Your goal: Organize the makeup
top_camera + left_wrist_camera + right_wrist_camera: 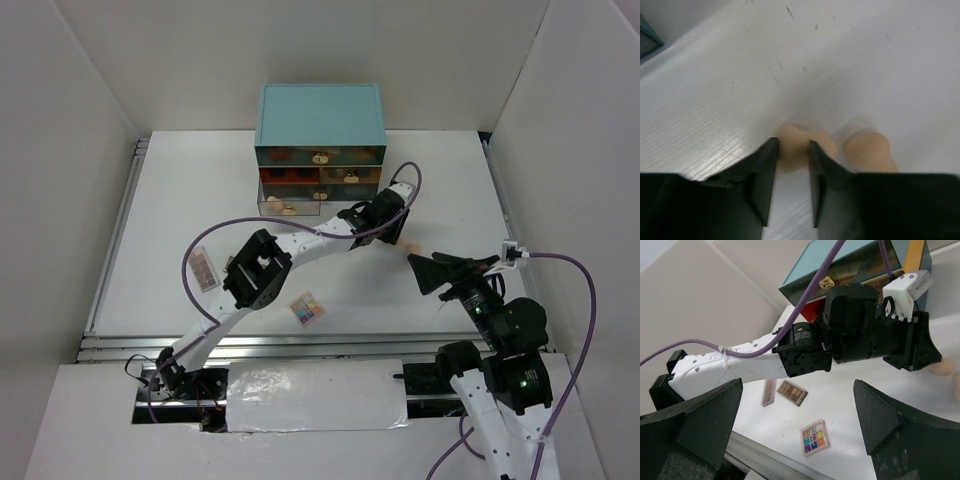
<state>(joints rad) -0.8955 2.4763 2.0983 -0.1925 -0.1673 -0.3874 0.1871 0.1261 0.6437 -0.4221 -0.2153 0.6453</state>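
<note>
Two peach egg-shaped sponges lie on the white table to the right of the chest. My left gripper [793,150] is down on the table, and its fingers are closing on the left sponge [790,134]. The other sponge [867,146] sits free just to the right. From above, the left gripper [398,232] shows beside a sponge [411,249]. My right gripper [797,385] hovers open and holds nothing. A square multicolour palette [308,309] lies at the front centre. Two rectangular eyeshadow palettes [792,392] [768,391] lie at the left.
The teal chest of drawers [320,115] stands at the back centre with its bottom drawer [288,205] pulled out. The left arm stretches diagonally across the table's middle. A metal rail [250,345] runs along the near edge. White walls enclose the sides.
</note>
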